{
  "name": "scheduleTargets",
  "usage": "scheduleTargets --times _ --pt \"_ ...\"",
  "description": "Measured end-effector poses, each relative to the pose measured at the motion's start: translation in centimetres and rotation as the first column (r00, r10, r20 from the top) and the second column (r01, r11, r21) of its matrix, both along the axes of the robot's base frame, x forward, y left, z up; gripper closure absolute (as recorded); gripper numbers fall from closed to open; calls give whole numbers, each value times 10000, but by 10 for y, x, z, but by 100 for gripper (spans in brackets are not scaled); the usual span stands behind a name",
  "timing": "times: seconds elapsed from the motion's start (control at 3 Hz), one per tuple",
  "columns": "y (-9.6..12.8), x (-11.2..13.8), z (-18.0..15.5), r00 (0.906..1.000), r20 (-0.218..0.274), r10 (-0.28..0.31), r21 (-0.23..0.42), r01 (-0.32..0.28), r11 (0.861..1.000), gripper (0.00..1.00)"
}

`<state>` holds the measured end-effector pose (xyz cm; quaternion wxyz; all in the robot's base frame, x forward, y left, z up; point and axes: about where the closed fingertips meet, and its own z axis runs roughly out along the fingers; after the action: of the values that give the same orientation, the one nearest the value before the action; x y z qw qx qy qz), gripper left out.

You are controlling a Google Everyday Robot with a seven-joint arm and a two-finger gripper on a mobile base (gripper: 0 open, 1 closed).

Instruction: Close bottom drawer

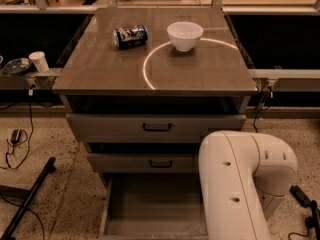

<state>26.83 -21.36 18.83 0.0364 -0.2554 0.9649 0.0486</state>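
**Bottom drawer pulled out, claw out of view**

On the bench (215, 76): a blue printed can (130, 36) lying on its side, lettering too blurred to read. Just to its right, a white bowl (185, 35) standing upright, its white outside and a little of its inside showing. Across the bench top, a bright curved ring of light (145, 71), running round behind the bowl.

Off to the left, on a lower ledge: a white paper cup (38, 61) upright beside a dark round dish (16, 66), contents of both impossible to tell.

Under the bench top, three grey-brown fronts. First the top drawer (115, 127), with a dark gap above it and a black bar handle at its middle. Beneath it the middle drawer (125, 162), narrower, with the same kind of handle. Lowest, the bottom drawer (150, 206), drawn well out toward the camera, bare grey floor in plain sight, front edge cut off at the lower border.

At lower right, a bulky white arm (235, 184), overlapping the right side of the bottom drawer and the right end of the middle drawer. Claw not in view, but open; its place relative to the bottom drawer cannot be told.
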Motion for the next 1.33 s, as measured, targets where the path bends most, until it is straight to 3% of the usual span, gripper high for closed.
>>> scheduleTargets --times 0.33,1.0,1.33 --pt "2 -24 -19 9966 -792 -222 218 240 9995 0" --pt "4 -25 -22 9965 -829 -145 393 178 9991 0" --pt "23 -2 -30 9965 -604 580 946 -521 9941 0"
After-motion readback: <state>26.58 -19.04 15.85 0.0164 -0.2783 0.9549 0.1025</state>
